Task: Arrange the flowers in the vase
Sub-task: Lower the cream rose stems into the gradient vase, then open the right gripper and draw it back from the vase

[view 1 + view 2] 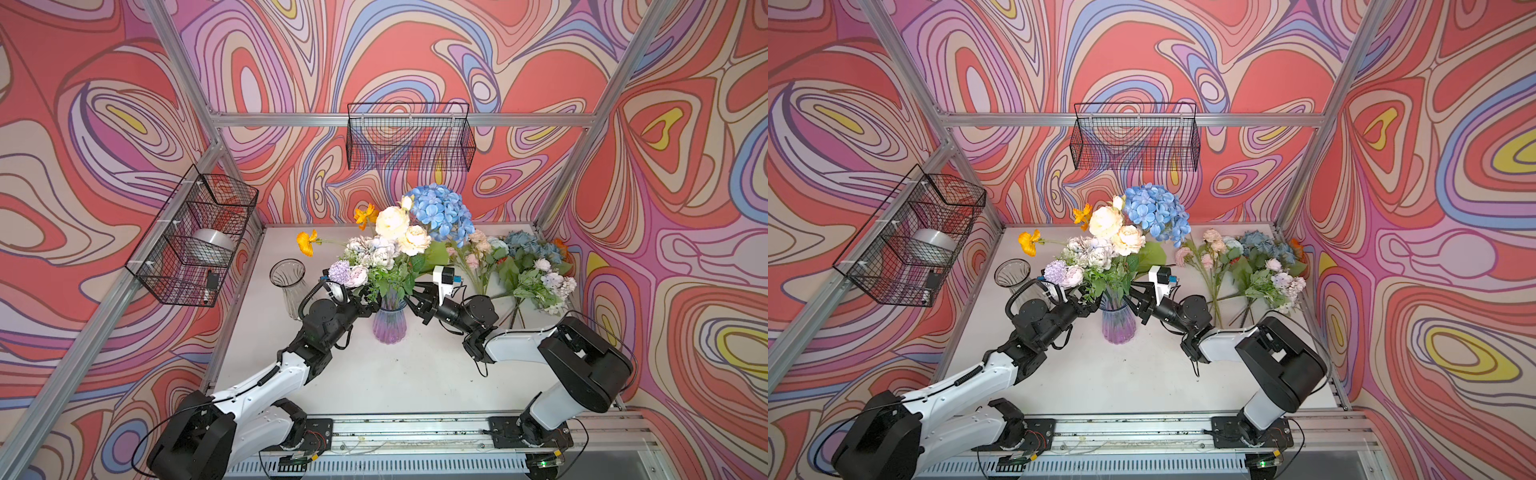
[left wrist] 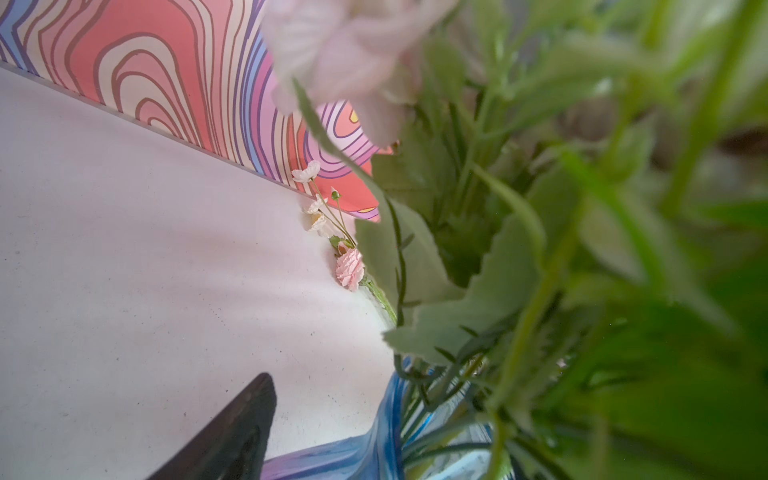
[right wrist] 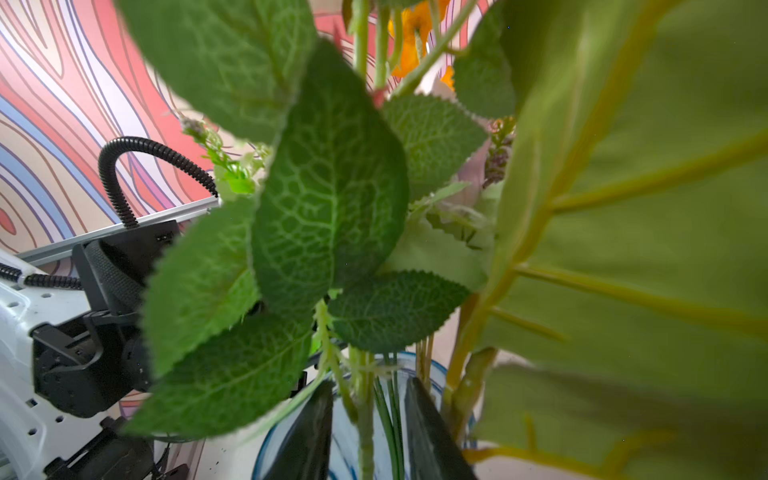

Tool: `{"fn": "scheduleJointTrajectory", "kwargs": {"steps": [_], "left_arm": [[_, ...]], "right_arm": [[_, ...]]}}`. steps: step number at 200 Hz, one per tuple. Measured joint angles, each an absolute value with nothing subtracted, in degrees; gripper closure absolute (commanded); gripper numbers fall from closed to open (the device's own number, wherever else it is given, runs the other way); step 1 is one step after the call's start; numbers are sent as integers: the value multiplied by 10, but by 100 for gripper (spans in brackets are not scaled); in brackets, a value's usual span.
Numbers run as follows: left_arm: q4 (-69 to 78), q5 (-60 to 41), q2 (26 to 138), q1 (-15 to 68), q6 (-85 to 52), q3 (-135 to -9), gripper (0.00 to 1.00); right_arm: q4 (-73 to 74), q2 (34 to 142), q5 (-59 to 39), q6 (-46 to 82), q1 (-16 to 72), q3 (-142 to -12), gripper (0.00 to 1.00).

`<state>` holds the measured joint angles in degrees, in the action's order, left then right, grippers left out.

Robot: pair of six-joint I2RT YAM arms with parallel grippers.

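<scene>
The purple-blue vase stands upright mid-worktop, crowded with flowers: blue hydrangea, cream roses, pastel bunches, and orange poppies leaning out toward 10 o'clock. More loose flowers lie heaped at 2 o'clock from it, near the far right corner, so the job looks about half done.

The right fingers, at 3 o'clock of the vase mouth, stand parted. A few green stems run between them, unpinched. Of the left fingers, at 9 o'clock of the mouth, only one shows. Leaves hide the other, but the jaws are wide open and grasp nothing.

Both arms sit deep in the foliage. Drawing the right arm back could snag a leaf and drag a flower out, or tip the top-heavy vase. The tall hydrangea, leaning toward 1 o'clock, could pull the bunch over if nothing steadies it. The clear glass vase, at 9 o'clock, stands just beside the left arm, and a careless sweep could knock it down.

The worktop is plain white, matt and lightly speckled. The walls carry swirling red, lilac and blue patterns behind an aluminium frame. One wire basket hangs on the back wall, and a second basket hangs on the left wall.
</scene>
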<state>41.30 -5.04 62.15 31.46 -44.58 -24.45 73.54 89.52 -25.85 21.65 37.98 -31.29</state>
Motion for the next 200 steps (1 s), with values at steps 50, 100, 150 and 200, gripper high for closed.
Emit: {"fn": "scheduleJointTrajectory", "kwargs": {"steps": [50, 100, 150, 200], "left_arm": [[406, -51, 618, 315, -444, -244, 14], [400, -51, 613, 315, -442, -244, 14], [397, -51, 612, 315, -442, -244, 14], [387, -51, 600, 315, -441, -244, 14]], "right_arm": [[557, 764, -263, 201, 380, -302, 48], [363, 684, -262, 182, 397, -302, 42], [292, 729, -224, 191, 453, -301, 30], [260, 827, -174, 222, 473, -304, 20]]}}
